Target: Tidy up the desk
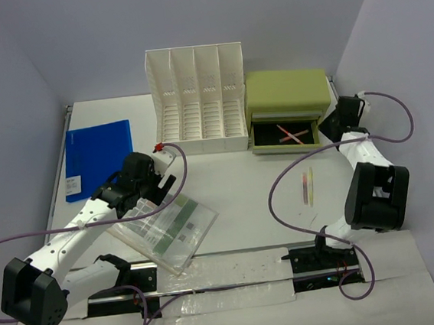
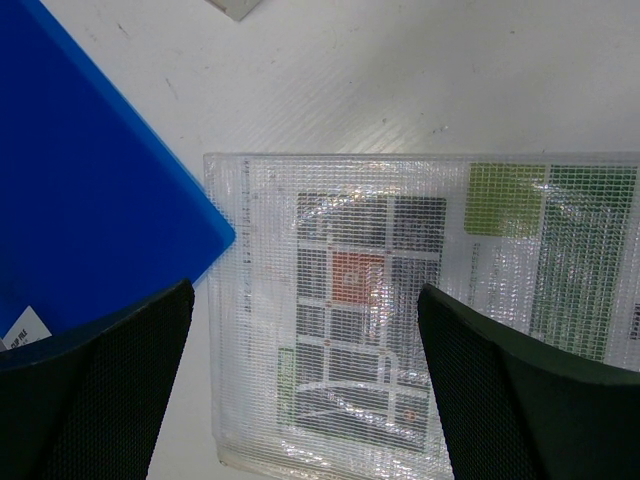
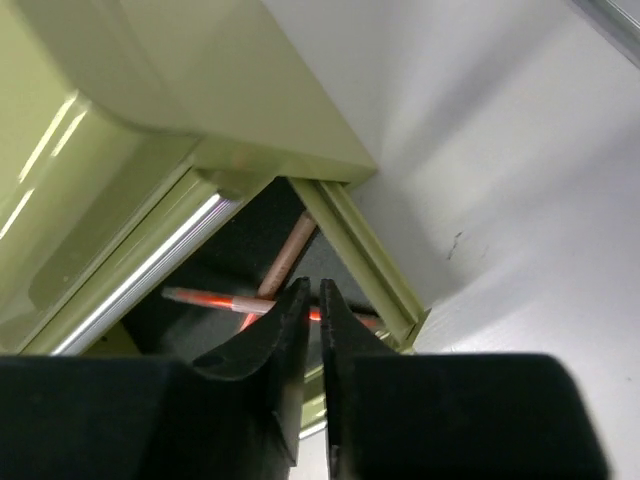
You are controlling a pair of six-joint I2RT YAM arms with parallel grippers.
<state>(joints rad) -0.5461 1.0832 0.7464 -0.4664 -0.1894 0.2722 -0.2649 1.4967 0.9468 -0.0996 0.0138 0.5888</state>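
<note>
Left hand (image 2: 305,295) spread above mesh pouch (image 2: 500,230), right hand (image 3: 308,295) seemingly closed

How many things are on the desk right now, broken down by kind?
Pens: 4 (2 loose on the desk, 2 in the open drawer)
Blue folder: 1
Clear mesh pouch: 1
White file rack: 1
Green drawer box: 1
Total: 8
</note>
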